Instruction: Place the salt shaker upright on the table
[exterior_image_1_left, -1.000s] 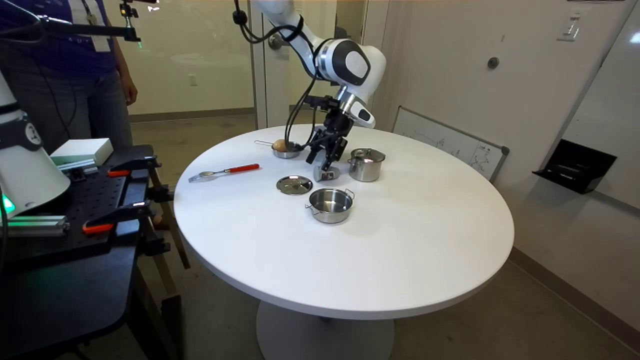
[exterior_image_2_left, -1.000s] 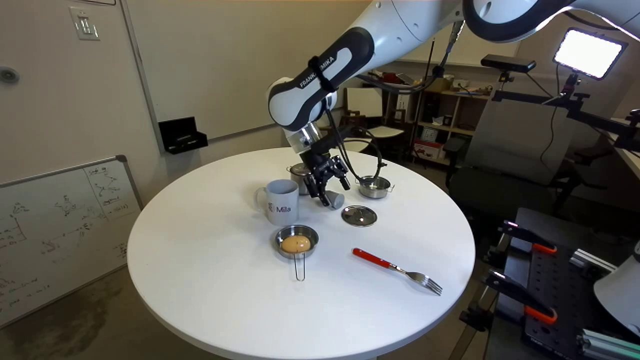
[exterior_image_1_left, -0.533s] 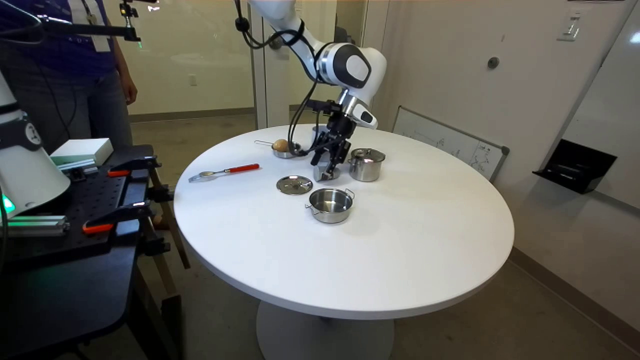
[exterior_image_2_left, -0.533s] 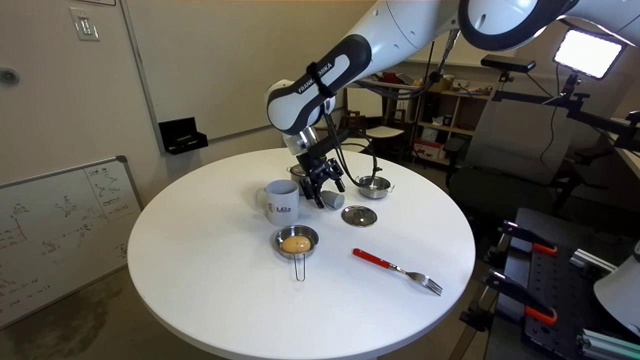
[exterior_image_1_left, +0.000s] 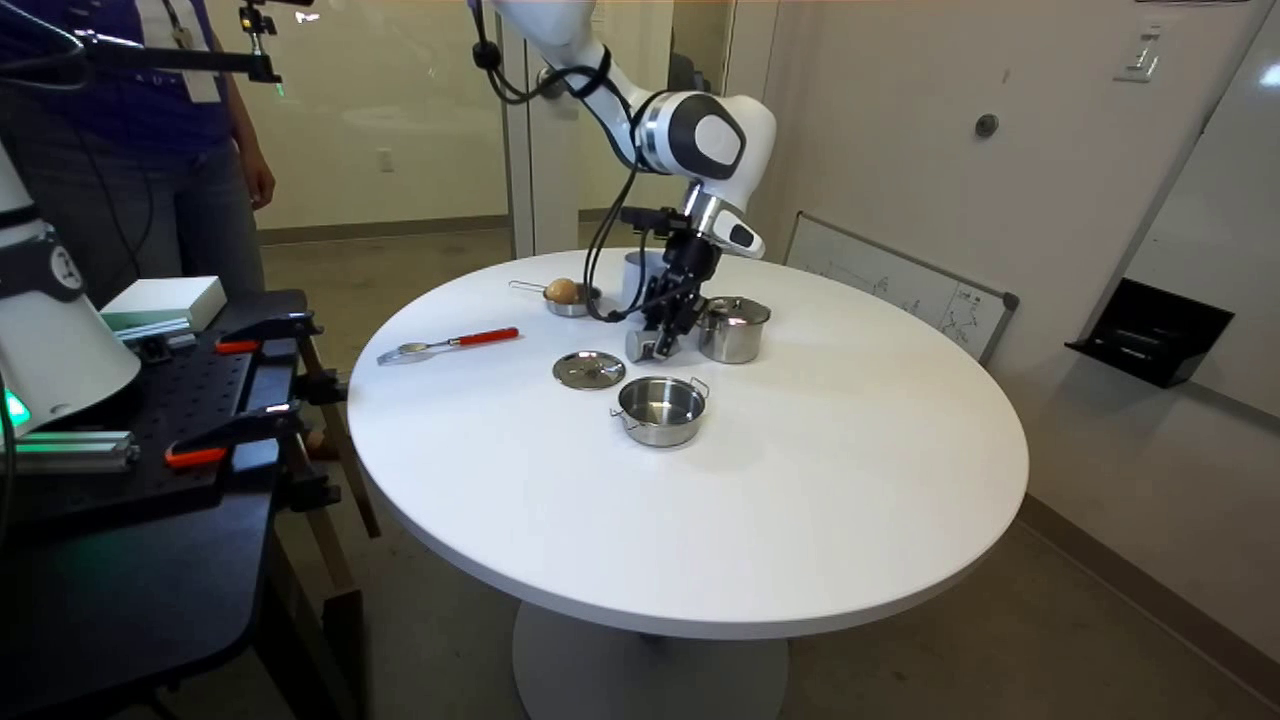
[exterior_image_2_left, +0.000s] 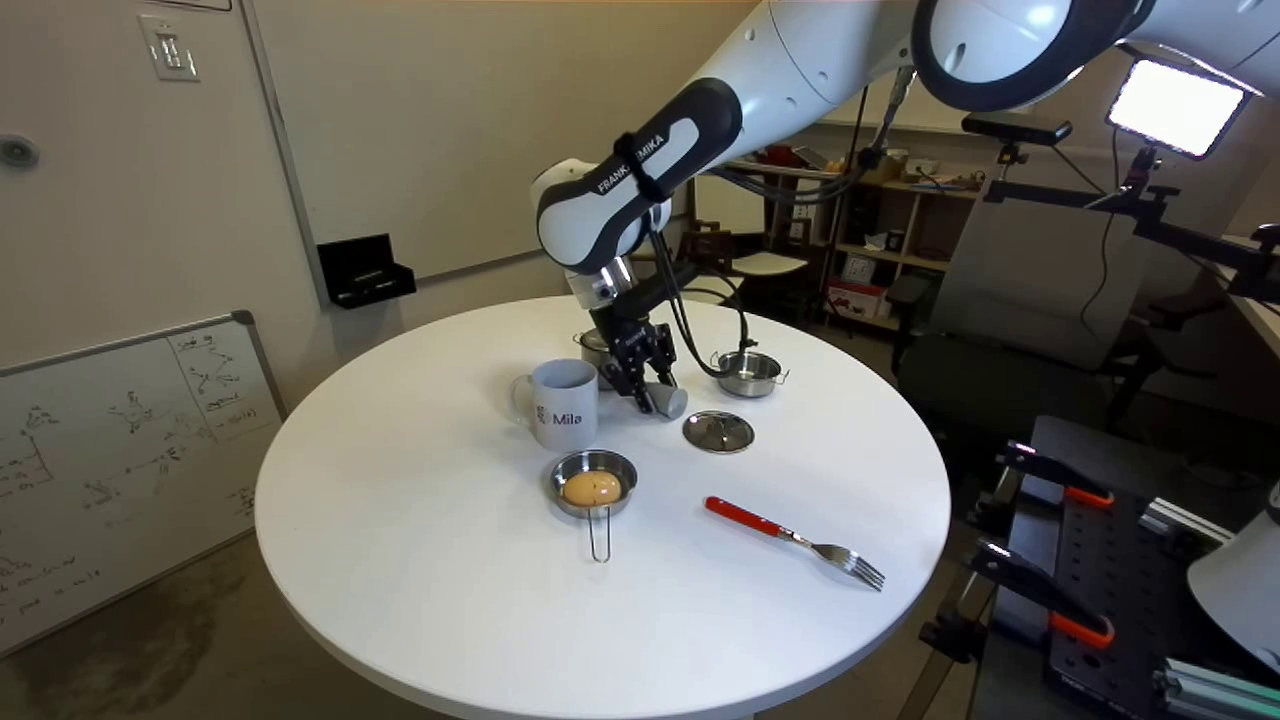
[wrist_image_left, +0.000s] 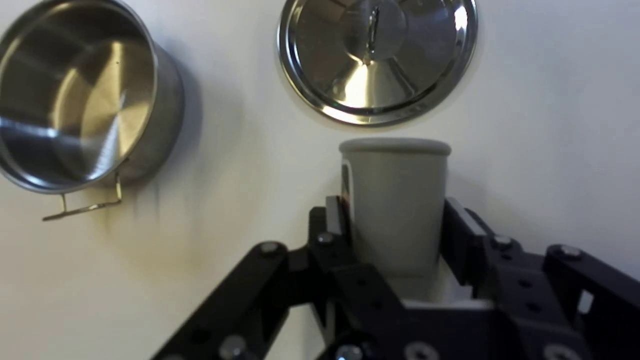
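Note:
The salt shaker (wrist_image_left: 400, 185), a small whitish-grey cylinder with a label on one side, lies on its side on the white round table (exterior_image_1_left: 850, 490). My gripper (wrist_image_left: 395, 215) is around its body in the wrist view, with one of the dark fingers (wrist_image_left: 336, 215) against the labelled side and the opposite one against the other side. It is still closing on the shaker. In both exterior views the gripper (exterior_image_2_left: 656, 392) reaches down at a slant, low over the table, partly covering the shaker (exterior_image_2_left: 670, 400). The shaker's lower end is hidden behind the fingers in the wrist view.
Close by are a flat steel lid (wrist_image_left: 375, 55), an uncovered steel pot (exterior_image_1_left: 661, 412) and a lidded pot (exterior_image_1_left: 733, 332). A white mug (exterior_image_2_left: 566, 405) stands near the gripper. A small pan (exterior_image_2_left: 560, 500) holding an egg (exterior_image_2_left: 592, 488) and a red-handled fork (exterior_image_2_left: 745, 515) lie farther off.
The gripper has shifted slightly towards the lidded pot and down around the shaker, and its fingers are coming together on it. The shaker has barely moved.

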